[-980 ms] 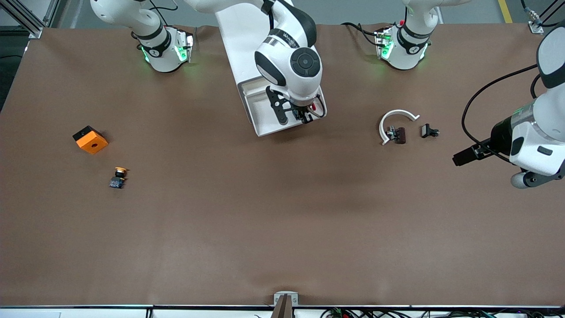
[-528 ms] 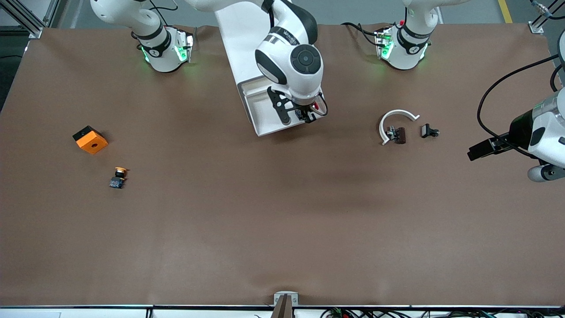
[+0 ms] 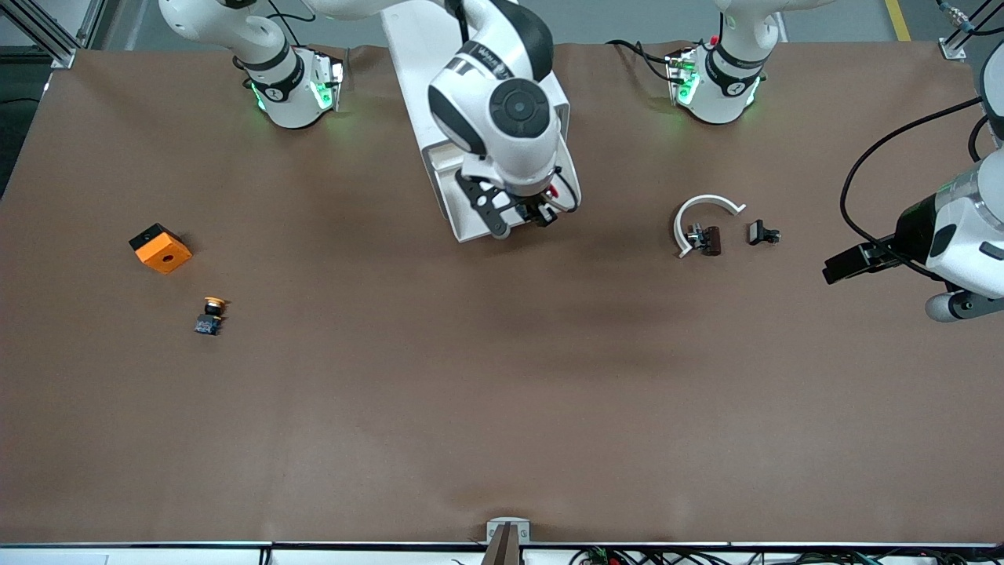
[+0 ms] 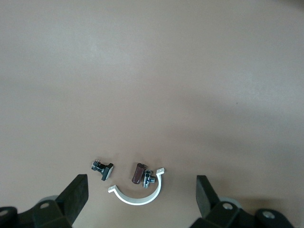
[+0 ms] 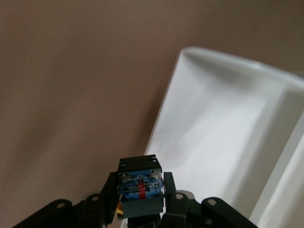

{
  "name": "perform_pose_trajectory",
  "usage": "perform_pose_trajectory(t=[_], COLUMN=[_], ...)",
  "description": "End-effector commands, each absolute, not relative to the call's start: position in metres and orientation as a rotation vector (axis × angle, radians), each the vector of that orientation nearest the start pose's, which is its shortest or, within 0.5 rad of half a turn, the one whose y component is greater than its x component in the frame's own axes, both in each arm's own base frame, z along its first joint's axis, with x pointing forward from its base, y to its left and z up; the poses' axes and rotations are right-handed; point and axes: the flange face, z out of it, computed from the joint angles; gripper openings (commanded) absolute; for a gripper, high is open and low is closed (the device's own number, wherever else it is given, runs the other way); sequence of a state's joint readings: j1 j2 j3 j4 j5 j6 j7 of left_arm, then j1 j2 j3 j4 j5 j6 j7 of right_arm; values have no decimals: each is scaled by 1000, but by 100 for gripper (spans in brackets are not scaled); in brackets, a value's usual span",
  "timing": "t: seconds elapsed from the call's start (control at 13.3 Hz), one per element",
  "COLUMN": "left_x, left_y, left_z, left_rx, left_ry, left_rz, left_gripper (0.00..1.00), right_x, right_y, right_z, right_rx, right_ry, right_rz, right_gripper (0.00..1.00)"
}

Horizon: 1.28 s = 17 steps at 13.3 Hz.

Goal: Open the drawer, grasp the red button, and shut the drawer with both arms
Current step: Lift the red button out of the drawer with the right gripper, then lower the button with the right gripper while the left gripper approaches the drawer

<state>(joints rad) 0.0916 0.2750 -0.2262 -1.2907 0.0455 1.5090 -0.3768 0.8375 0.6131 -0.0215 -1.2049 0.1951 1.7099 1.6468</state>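
My right gripper (image 3: 540,212) is shut on the button and holds it over the front end of the open white drawer (image 3: 471,220). The button's red cap (image 3: 555,191) peeks out beside the fingers. In the right wrist view the button's black-and-blue body (image 5: 139,183) sits clamped in my right gripper (image 5: 140,192), with the drawer's white tray (image 5: 223,123) below. My left gripper (image 3: 838,269) is open and empty, up in the air near the left arm's end of the table. Its fingers (image 4: 76,195) show spread wide in the left wrist view.
The white cabinet (image 3: 416,55) stands between the arm bases. A white curved clip (image 3: 700,209), a small brown part (image 3: 711,240) and a small black part (image 3: 762,232) lie toward the left arm's end. An orange block (image 3: 160,248) and a yellow-capped button (image 3: 210,314) lie toward the right arm's end.
My right gripper has shifted slightly over the drawer's front end with the button still in it. My left arm has barely moved.
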Motion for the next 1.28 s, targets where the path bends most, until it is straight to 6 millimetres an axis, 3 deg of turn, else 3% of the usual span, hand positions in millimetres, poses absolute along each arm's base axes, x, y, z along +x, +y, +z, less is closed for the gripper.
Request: perform_pose_trajectory(t=[0.0, 0.15, 0.45, 0.6, 0.9, 1.21], left_x=[619, 619, 620, 621, 619, 620], left_y=[-59, -60, -69, -79, -126, -161], left_z=[596, 596, 588, 582, 559, 539], left_rx=[-3108, -3105, -3112, -3115, -3081, -3045], left_ry=[-395, -392, -373, -372, -525, -589], left_rz=[79, 77, 101, 119, 185, 211], left_gripper=[100, 100, 100, 100, 100, 100], right_x=[506, 527, 561, 572, 588, 598], right_y=[488, 439, 337, 288, 206, 129], right_z=[456, 489, 502, 496, 479, 444], right_rx=[-2948, -2983, -3040, -3070, -3088, -3078], right_ry=[1042, 848, 613, 495, 340, 204], right_rz=[412, 412, 458, 454, 384, 326], right_gripper=[0, 0, 0, 0, 0, 0])
